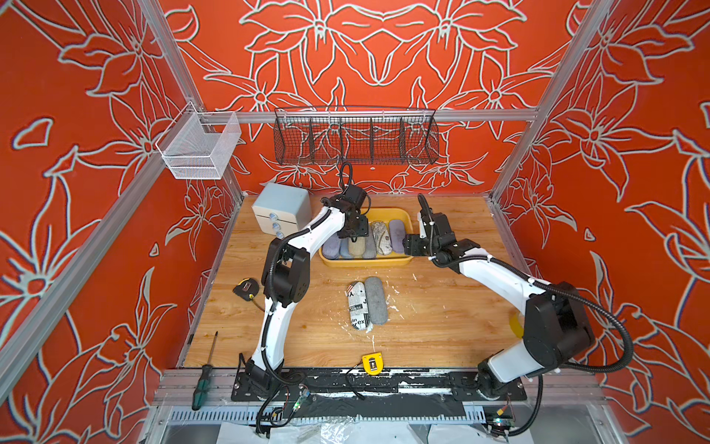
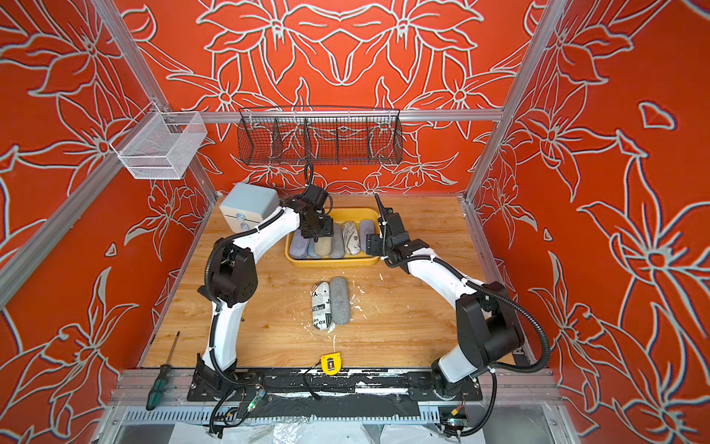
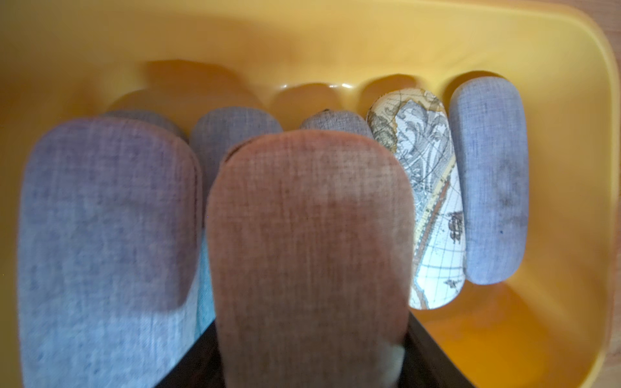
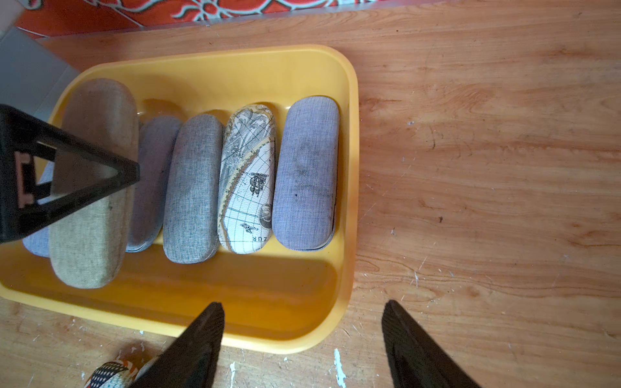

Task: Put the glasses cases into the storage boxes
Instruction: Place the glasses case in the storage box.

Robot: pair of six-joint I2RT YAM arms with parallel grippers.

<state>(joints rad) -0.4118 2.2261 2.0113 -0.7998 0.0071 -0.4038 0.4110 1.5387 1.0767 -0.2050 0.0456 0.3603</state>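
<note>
The yellow storage box (image 1: 365, 263) (image 2: 332, 262) stands at the back middle of the table. My left gripper (image 1: 351, 232) (image 3: 311, 336) is shut on a tan glasses case (image 1: 356, 248) (image 3: 309, 235) (image 4: 90, 242), holding it over the box's left part, above the cases lying there. In the box lie a light blue case (image 1: 331, 246), a grey one (image 4: 191, 188), a map-printed one (image 3: 423, 201) (image 4: 248, 178) and a lavender one (image 4: 305, 174). A newsprint case (image 1: 356, 305) and a grey case (image 1: 375, 296) lie side by side mid-table. My right gripper (image 1: 407, 244) (image 4: 302, 305) hangs open and empty over the box's near right corner.
A pale blue drawer cabinet (image 1: 282, 207) stands left of the box. A yellow tape measure (image 1: 372, 363) lies at the front edge and a black one (image 1: 248, 286) at the left edge. A screwdriver (image 1: 205, 373) rests on the frame. Wire baskets (image 1: 355, 138) hang on the back rail.
</note>
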